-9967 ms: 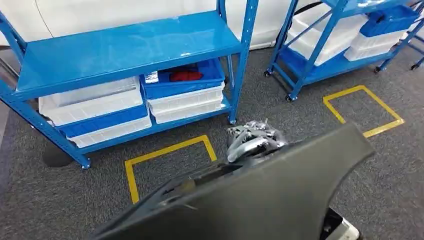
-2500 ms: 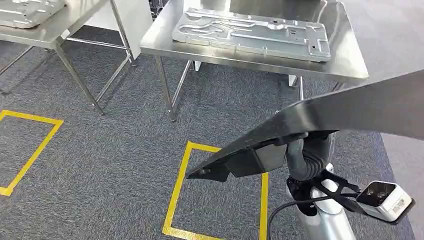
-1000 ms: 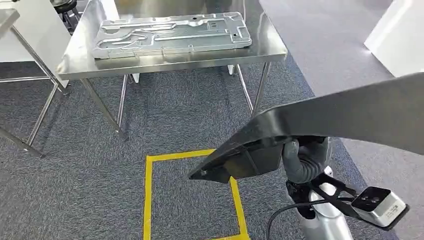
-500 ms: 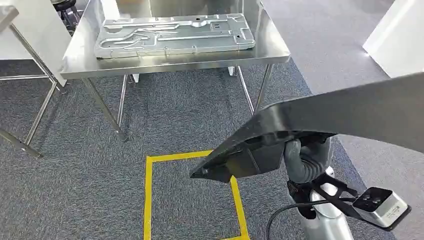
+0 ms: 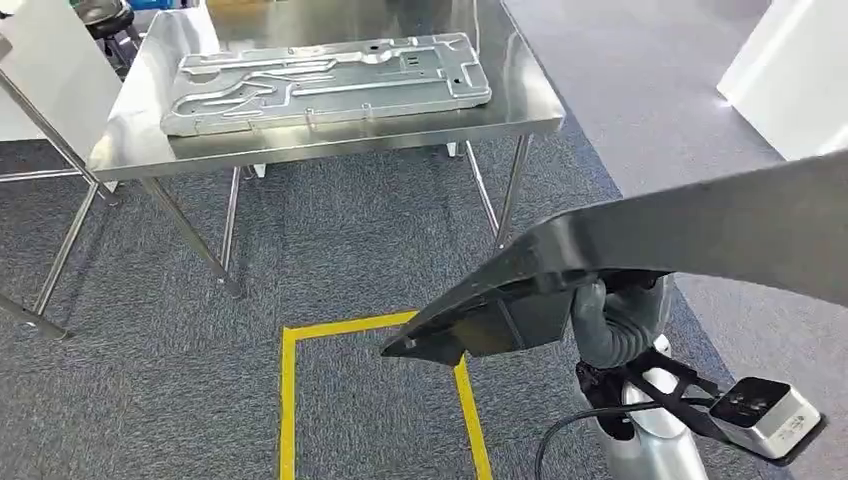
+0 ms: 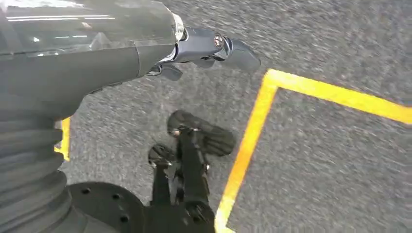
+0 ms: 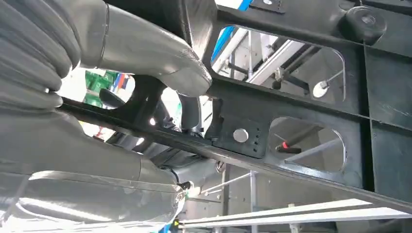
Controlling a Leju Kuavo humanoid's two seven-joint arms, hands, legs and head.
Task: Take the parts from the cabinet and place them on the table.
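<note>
Large dark grey moulded plastic panel (image 5: pixel 690 225) is riding in the air over the grey carpet (image 5: pixel 350 240), short of the stainless steel table (image 5: pixel 330 130), which is carrying a stamped silver metal plate (image 5: pixel 320 80). Right hand (image 5: pixel 610 320) is gripping the panel from underneath, thumb (image 7: pixel 160 63) pressing on its ribbed frame. Left hand (image 6: pixel 160 48) is hanging over yellow floor tape (image 6: pixel 252 136), holding nothing; its fingers are lying loosely open.

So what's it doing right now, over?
Right hand grips black panel. Left hand hangs over the carpet, holding nothing. Steel table ahead already carries a metal plate.
</note>
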